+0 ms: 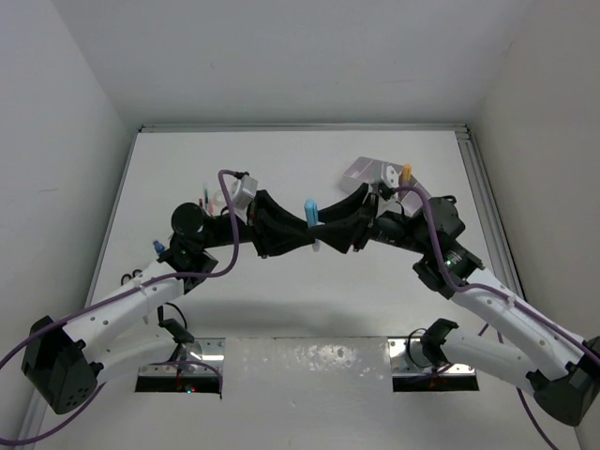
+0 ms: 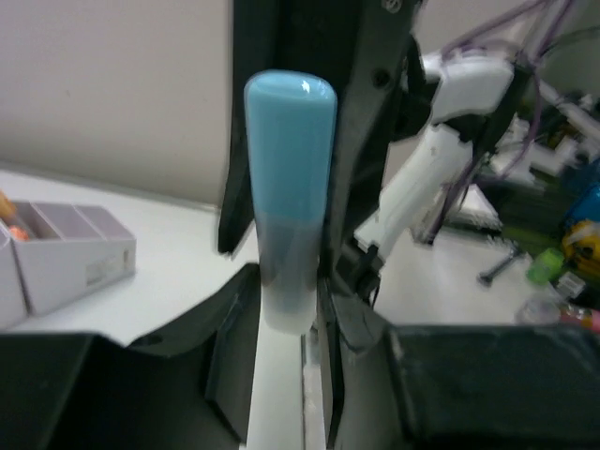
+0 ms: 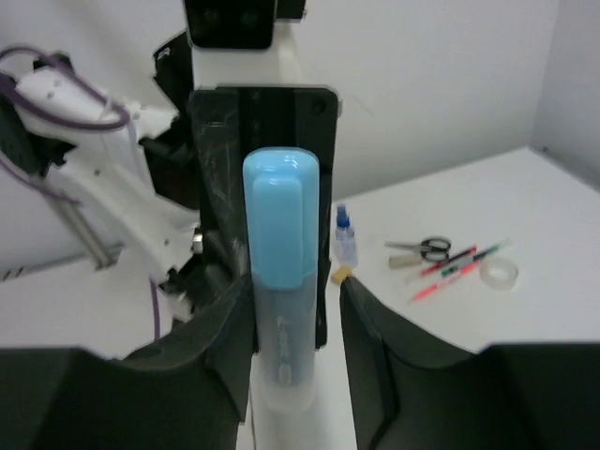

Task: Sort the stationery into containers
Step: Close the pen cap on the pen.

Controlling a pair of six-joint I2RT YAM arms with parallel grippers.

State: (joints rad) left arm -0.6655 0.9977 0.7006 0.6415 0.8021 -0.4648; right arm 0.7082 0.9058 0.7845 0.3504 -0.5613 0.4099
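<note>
Handover of pale-blue-capped translucent bottle (image 3: 279, 216) above worktop (image 1: 281, 159) middle: clenched upright in left hand (image 2: 289, 300), right hand (image 3: 295, 309) parted, one finger clear. Next: carrying into white stepped organiser (image 2: 70, 253) near far edge.

Overhead camera, mounted above and behind the robot, looks down and forward over the white table (image 1: 309, 159) to the far wall (image 1: 300, 66); things appear small. The left wrist camera looks out level toward the right arm (image 2: 422, 187), with the white organiser (image 2: 75, 253) at its left. The right wrist camera faces the opposite way, toward the left arm (image 3: 94, 187), scissors (image 3: 427, 248) beyond. All three share one blue-capped bottle (image 1: 312, 211) (huge and very near in both wrist views).
</note>
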